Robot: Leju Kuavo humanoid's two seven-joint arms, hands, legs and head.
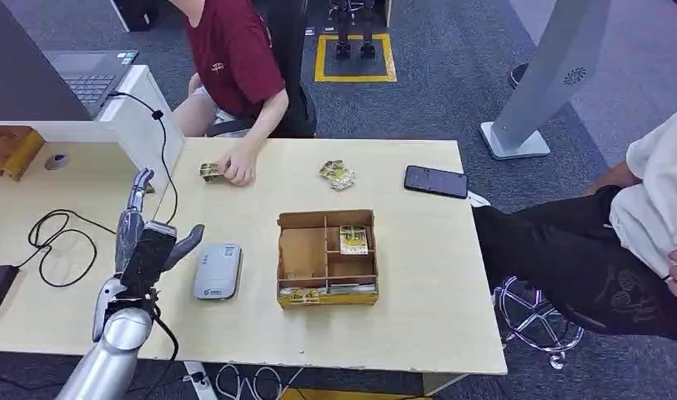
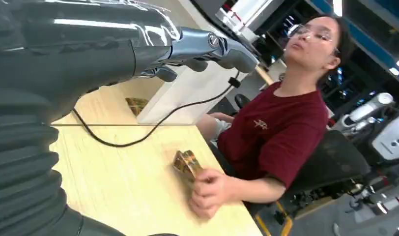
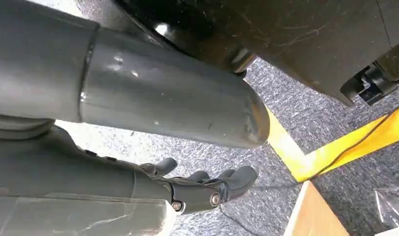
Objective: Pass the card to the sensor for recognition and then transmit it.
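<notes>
Left hand (image 1: 143, 242) empty, fingers spread, raised beside sensor (image 1: 218, 272); right hand (image 3: 197, 189) empty, fingers apart, over carpet.

Office-like lab: desk (image 1: 418, 275), laptop (image 1: 92, 75), carpet floor, yellow floor markings (image 1: 354, 57).

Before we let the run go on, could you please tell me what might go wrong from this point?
1. The left hand is raised, open and holding nothing, while a person's hand rests on the cards; reaching there may bump the person.
2. A black cable crosses the table between the hand and those cards and could snag the fingers.
3. The reader lies close beside the hand; a sweep could push it.
</notes>
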